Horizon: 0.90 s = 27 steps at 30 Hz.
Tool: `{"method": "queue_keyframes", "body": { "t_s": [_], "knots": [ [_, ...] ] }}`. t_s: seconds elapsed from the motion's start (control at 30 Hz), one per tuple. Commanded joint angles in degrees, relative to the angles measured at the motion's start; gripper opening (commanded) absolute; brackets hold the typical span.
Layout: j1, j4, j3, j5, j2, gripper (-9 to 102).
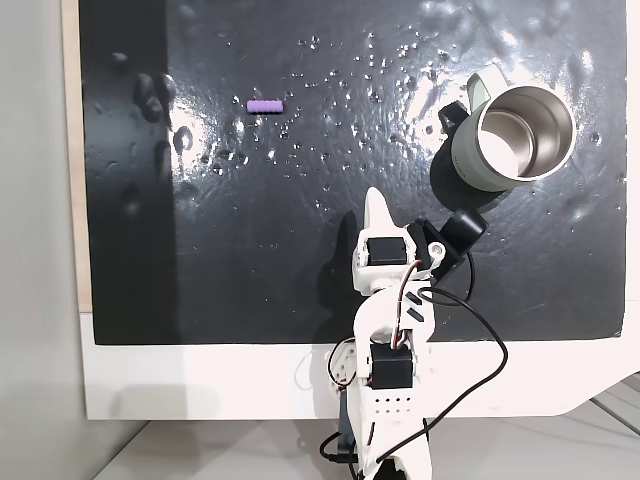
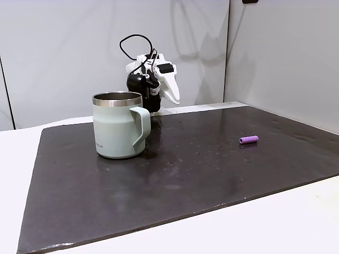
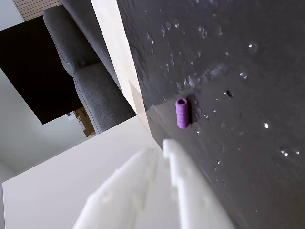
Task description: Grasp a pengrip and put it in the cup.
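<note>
White gripper (image 3: pixel 164 148) fills the wrist view's lower edge, jaws together and holding nothing. Beneath it the black mat (image 1: pixel 300 260) spreads wide. Near the mat's right edge in a fixed view stands the cup (image 1: pixel 510 140); the pengrip (image 1: pixel 265 104) lies well apart, near the top edge

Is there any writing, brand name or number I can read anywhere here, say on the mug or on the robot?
No text can be read in these pictures.
The cup bears a small dark mark low on its side in a fixed view, too small to read.
The arm's motor housings show no readable label.
The pengrip bears none.
</note>
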Motion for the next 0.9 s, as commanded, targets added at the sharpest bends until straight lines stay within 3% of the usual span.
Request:
{"method": "queue_keyframes", "body": {
  "t_s": [0.0, 0.53, 0.87],
  "knots": [
    [-2.99, 0.35, 2.99, -4.13, 0.53, 0],
    [-2.99, 0.62, 2.37, -3.78, 0.53, 0],
    [-7.65, 9.76, -15.73, -3.25, -6.42, 0]
  ]
}}
